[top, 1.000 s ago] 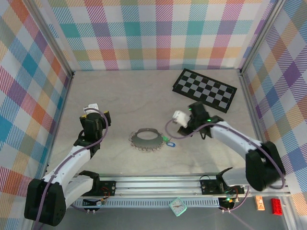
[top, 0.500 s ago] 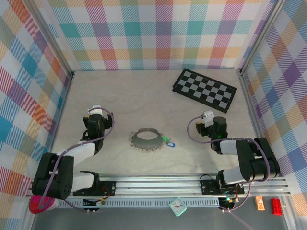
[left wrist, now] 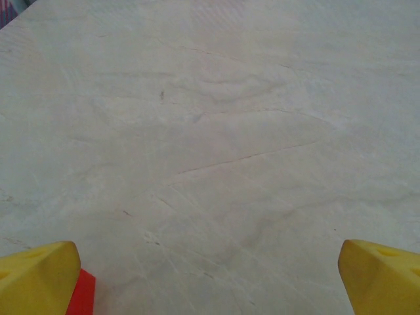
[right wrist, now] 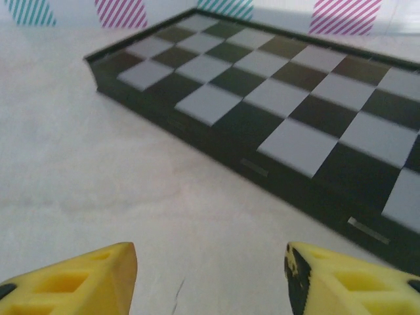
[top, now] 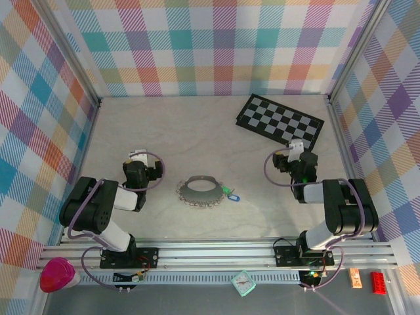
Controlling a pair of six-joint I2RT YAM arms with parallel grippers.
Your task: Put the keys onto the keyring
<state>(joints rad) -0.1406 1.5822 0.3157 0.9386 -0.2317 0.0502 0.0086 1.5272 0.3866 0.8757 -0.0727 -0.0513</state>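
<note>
Keyring (top: 200, 192) lies centrally, chequerboard (top: 281, 123) well apart.

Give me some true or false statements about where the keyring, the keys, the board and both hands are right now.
1. The left hand is open and empty. True.
2. The right hand grips a key. False: it is open and empty, facing the board.
3. The keyring lies between the two arms. True.
4. The board sits at the table's near left. False: it is at the far right.
5. Green and blue keys lie at the keyring's right side. True.
</note>
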